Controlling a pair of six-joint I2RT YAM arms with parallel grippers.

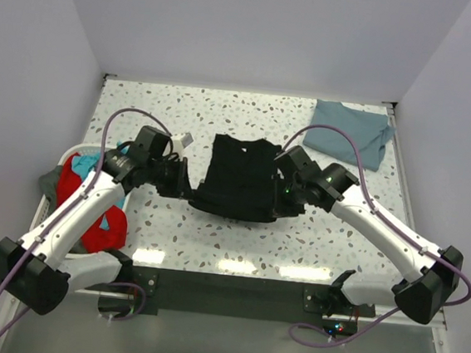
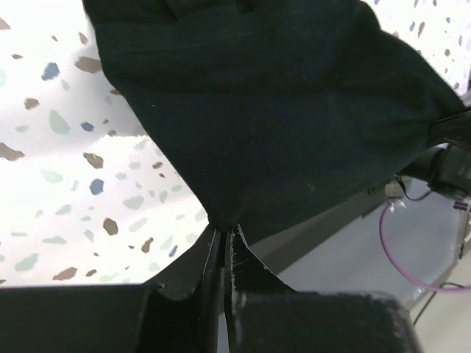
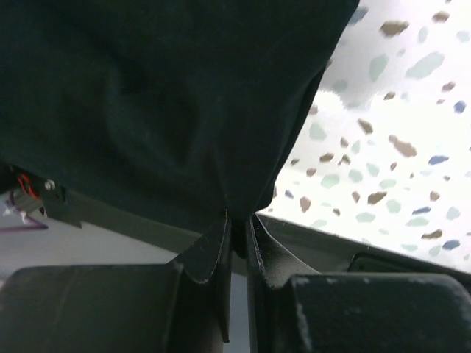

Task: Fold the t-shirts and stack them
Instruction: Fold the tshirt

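Black t-shirt (image 1: 238,177) is hanging spread between left gripper (image 2: 223,234) and right gripper (image 3: 237,219), each pinching tight on one cloth corner.

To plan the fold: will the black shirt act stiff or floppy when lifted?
Probably floppy: the black shirt creases toward each pinch, at the left end effector and the right end effector. Likely light, since two small pinches seem to carry it. It might slip if tugged, because each pinch holds little cloth.
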